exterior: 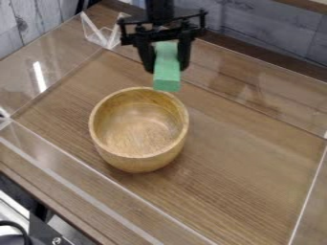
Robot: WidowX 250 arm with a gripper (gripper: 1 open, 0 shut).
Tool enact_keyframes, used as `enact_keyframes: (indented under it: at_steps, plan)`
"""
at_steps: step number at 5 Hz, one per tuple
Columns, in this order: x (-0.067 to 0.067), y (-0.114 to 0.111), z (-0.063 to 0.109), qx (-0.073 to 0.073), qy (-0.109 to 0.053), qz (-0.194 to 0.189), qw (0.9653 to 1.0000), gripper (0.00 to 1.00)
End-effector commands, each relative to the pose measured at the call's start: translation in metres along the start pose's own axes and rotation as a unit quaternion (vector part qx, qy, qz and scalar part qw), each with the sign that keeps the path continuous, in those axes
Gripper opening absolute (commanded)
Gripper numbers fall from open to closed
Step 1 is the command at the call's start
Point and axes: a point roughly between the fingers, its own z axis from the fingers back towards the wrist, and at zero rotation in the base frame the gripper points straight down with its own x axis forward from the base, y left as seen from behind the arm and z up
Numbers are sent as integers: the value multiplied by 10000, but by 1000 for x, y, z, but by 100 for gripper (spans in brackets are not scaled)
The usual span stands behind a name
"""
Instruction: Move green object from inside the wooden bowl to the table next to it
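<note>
1. A green block [169,70] is held between the fingers of a black gripper [165,45], hanging end-down in the air.
2. The block is seen above the far rim of a wooden bowl [138,128], clear of it.
3. The bowl is set on a brown table [243,163], which is bordered by clear walls [311,196].
</note>
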Motion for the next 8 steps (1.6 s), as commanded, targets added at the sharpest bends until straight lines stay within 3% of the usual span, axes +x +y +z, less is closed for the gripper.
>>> enact_keyframes:
  at_steps: [1,2,3,4,5,7,8]
  plan:
    - [5,7,18,-167,-395,55,9991,0]
    - [8,8,17,-214,-429,81,9988,0]
    - [-24,-9,12,-172,-311,-334,9988,0]
    - [-53,-36,-8,-109,-222,-693,9973,0]
    - [-76,-58,-31,-28,-152,-1130,9935,0]
    - [-76,-61,-64,100,-155,-1421,9897,0]
    - [-70,-59,-66,114,-141,-1346,9907,100]
